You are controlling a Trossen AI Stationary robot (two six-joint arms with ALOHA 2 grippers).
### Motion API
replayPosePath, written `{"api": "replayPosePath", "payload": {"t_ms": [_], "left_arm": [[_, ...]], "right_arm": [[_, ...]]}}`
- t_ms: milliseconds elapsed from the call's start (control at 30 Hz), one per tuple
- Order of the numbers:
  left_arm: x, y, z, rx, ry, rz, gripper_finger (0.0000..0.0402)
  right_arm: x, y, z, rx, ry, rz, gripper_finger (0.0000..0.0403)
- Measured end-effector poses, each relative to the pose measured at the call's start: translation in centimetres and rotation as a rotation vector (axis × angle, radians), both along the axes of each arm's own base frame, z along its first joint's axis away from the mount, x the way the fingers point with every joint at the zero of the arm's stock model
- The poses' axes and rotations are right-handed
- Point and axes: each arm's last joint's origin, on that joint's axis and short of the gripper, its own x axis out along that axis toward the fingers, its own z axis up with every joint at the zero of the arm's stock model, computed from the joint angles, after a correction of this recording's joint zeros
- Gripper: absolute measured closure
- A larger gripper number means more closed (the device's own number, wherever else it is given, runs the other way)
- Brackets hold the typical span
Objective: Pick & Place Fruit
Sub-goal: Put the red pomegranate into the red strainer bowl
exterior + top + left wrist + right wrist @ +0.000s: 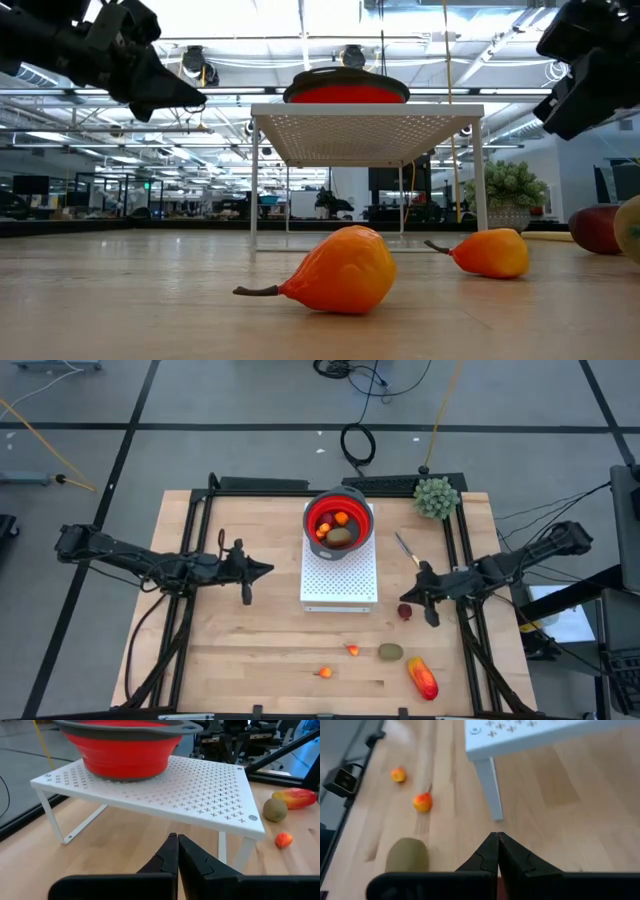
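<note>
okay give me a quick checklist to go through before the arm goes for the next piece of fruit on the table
1. Right tool empty and shut: ok, beside the dark-red ball.
2. Left tool empty and shut, left of the white rack: ok.
3. Red bowl on the rack, already holding fruit: ok.
4. Loose fruit reachable: brown-green oval, red-orange oblong, two small orange pieces: ok.
5. Knife clear of the fruit: ok.
6. Right tool opened for a grasp: not ok.

Matt wooden table (pixel 250 650), perforated metal rack (pixel 340 575)
</note>
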Motion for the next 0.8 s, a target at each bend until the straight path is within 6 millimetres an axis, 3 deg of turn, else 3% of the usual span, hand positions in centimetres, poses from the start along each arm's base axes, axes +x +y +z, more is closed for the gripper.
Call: {"api": "replayPosePath", "payload": {"t_ms": [400,800], "left_arm": [[-0.1,-0.7,0.1,0.049,-0.014,-0.055,0.0396],[-0.2,-1.6,0.1,0.051,-0.015,-0.11,0.0393]], "right_arm": [[1.9,1.7,1.6,0.062,0.346,-0.119,0.0403],[3.0,2.9,0.1,0.199,0.595,-0.262,0.0403]]}}
